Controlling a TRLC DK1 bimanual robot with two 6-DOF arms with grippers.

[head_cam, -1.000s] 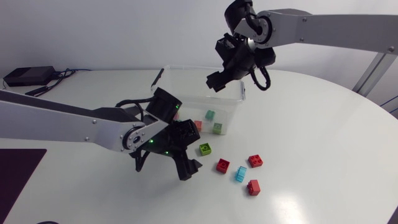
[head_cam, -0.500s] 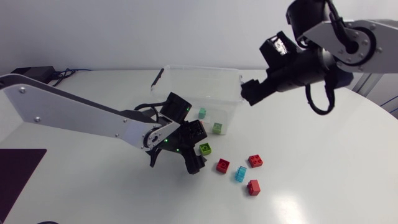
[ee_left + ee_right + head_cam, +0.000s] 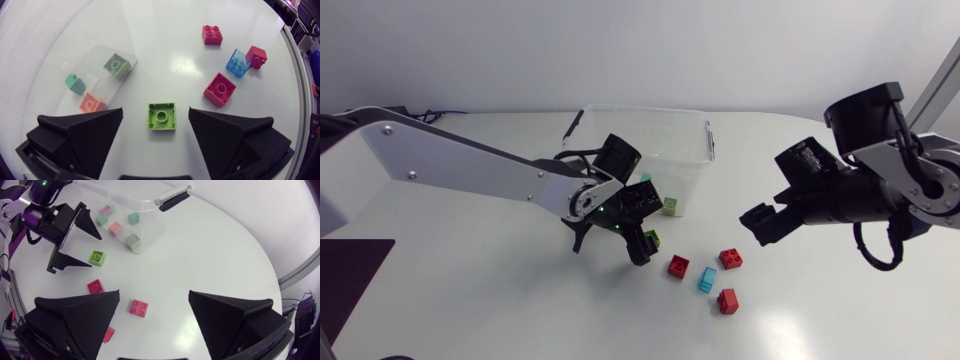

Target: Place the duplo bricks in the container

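Observation:
A lime green brick (image 3: 161,116) lies flat on the table between the open fingers of my left gripper (image 3: 155,114), which do not touch it. From above, that left gripper (image 3: 640,240) hangs over the lime brick (image 3: 651,240), just in front of the clear container (image 3: 695,120). Three red bricks (image 3: 678,266) (image 3: 730,258) (image 3: 727,301) and a translucent blue brick (image 3: 706,279) lie loose nearby. My right gripper (image 3: 760,225) is open and empty, low to the right of them. A red brick (image 3: 139,308) lies to the left of my right gripper (image 3: 154,296).
The container's corner (image 3: 127,75) holds a green brick (image 3: 116,65), a teal one (image 3: 75,83) and a salmon one (image 3: 91,103). A dark mat (image 3: 345,280) lies at the table's left front. Bare table stretches right of the loose bricks.
My right arm has swung away from above the container, out to the right and down towards the loose bricks. My left gripper has slid right, onto the lime brick.

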